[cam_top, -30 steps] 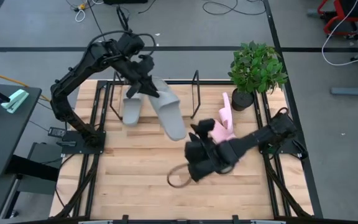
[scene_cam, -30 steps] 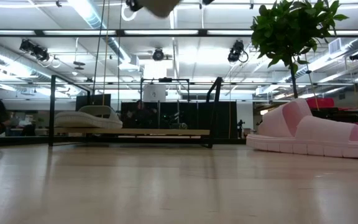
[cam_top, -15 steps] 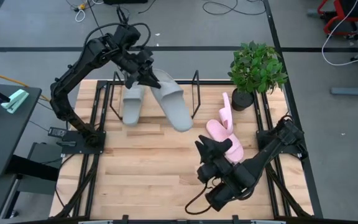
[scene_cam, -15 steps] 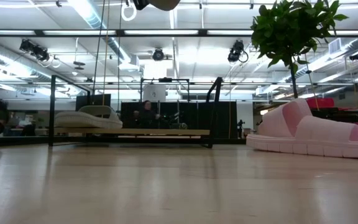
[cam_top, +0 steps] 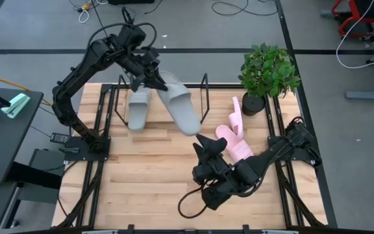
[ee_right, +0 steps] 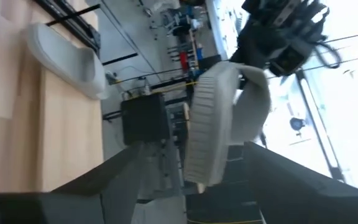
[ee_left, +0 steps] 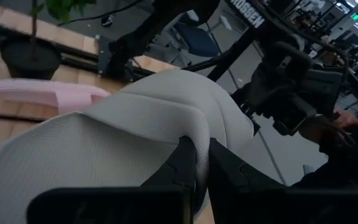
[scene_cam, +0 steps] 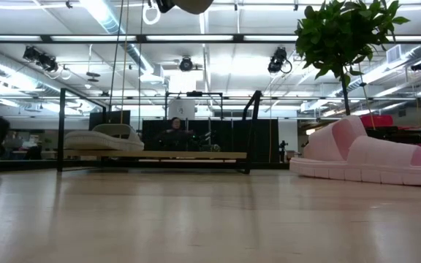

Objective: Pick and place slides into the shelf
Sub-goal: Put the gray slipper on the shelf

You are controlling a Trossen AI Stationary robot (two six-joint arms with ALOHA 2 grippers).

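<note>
My left gripper (cam_top: 150, 78) is over the far left of the table, shut on a grey slide (cam_top: 179, 107) held high above the shelf (cam_top: 204, 97), a low black wire rack with looped ends. The other grey slide (cam_top: 138, 110) rests sole-down on the shelf, toward its left end. One pink slide (cam_top: 237, 147) lies flat on the table. The second pink slide (cam_top: 236, 117) stands on edge beside the plant pot. My right gripper (cam_top: 208, 144) is open and hovers just left of the flat pink slide. It touches nothing. My left gripper pinches the wide strap of the grey slide at its edge (ee_left: 199, 144) between the two fingers (ee_left: 184, 163). The fingers come from above, slanting down. The slide is lifted clear and hangs tilted below them, as the right wrist view shows (ee_right: 219, 118).
A potted plant (cam_top: 268, 71) stands at the table's far right corner, close to the pink slides. Black arm-mount rails (cam_top: 102, 140) run along both sides of the table. A loose cable loop (cam_top: 190, 205) hangs under my right arm. Bare wood lies at the near left (cam_top: 135, 185).
My left gripper carried the grey slide a little toward the far edge, then held still. My right arm swung its forearm toward the near edge and uncovered the flat pink slide, its gripper staying beside that slide. The pink slides and the shelved grey slide have not moved.
</note>
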